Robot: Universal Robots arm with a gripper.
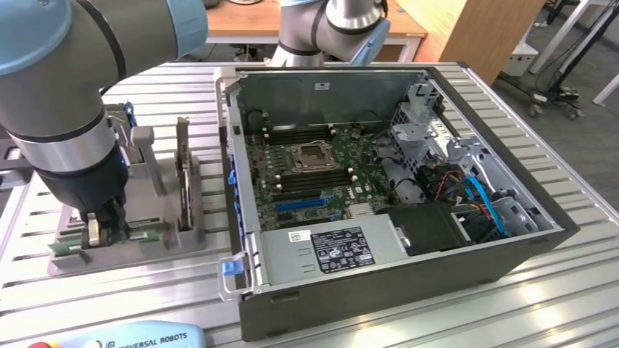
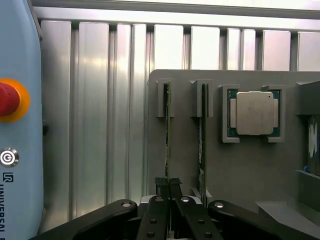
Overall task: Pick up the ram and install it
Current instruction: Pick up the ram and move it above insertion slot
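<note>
Where the ram stands: the ram (image 2: 167,130) is on its long edge in a slot of the grey holder (image 2: 240,170), on the ribbed metal tabletop (image 1: 116,290). It is at the exterior view's left of the open computer case (image 1: 387,290).
Tool: the tool (image 2: 168,185) is closed narrow on the ram's upper edge, one finger on each face of the thin board. The arm reaches straight down over the holder.
Seating: the stick appears to sit down in its slot and not to be lifted clear, though its lower edge is hidden.
Neighbours: a second memory stick (image 2: 202,135) stands parallel in the next slot, just beside the gripped one. A silver processor (image 2: 255,112) lies flat in its own recess on the far side of that stick. A blue teach pendant (image 2: 10,100) with a red stop button lies on the tabletop near the holder.
Destination: the motherboard (image 1: 309,181) lies exposed in the case, with long black memory slots on either side of the processor socket.
Handling, as a judgement: the ram looks light, stiff and thin, with brittle chips and an edge of contacts that should not be touched. The safest hold is across the flat faces near the middle of the upper edge. An off-centre pinch would probably let it tilt, and the smooth faces could slide between narrow pads.
Progress: the grasp looks made. Lifting and installing are not yet done.
</note>
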